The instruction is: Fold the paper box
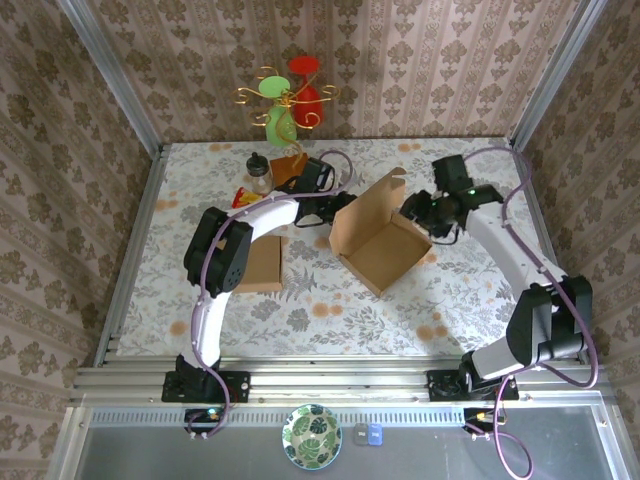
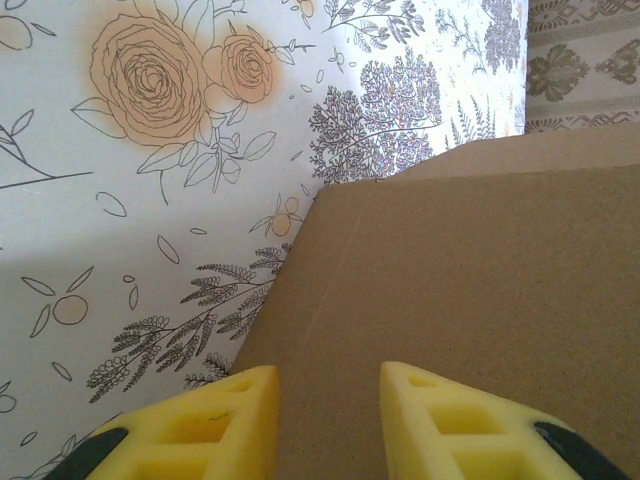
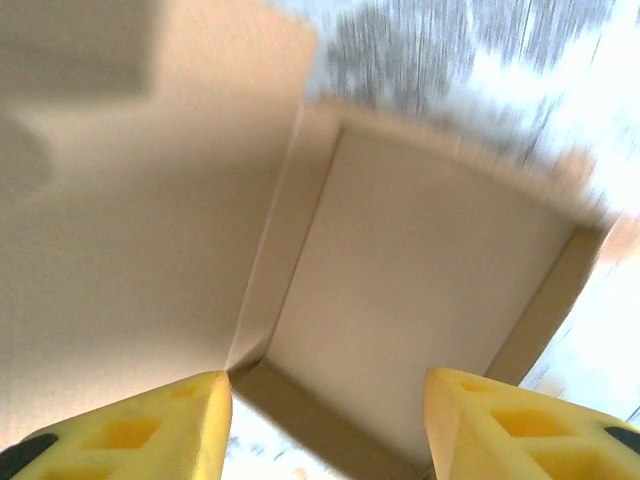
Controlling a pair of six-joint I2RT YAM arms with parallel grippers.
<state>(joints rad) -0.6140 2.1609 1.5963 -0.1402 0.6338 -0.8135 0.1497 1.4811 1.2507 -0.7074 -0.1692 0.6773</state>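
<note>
The brown paper box (image 1: 382,248) stands in the middle of the table, its tray open and its lid flap raised on the far left side. My left gripper (image 1: 338,208) is at the box's left side. In the left wrist view its yellow fingers (image 2: 235,420) stand a little apart over a flat cardboard panel (image 2: 470,280), the gap (image 2: 328,372) pinching nothing. My right gripper (image 1: 425,215) is at the box's right rim. Its jaws (image 3: 328,375) stand partly open above the tray's inside (image 3: 420,270) and near wall, holding nothing; that view is blurred.
A flat cardboard piece (image 1: 262,263) lies under the left arm. Behind the box are a small dark-capped bottle (image 1: 260,172), an orange item (image 1: 290,165) and a wire stand with red and green ornaments (image 1: 290,100). Walls close in the table (image 1: 330,310).
</note>
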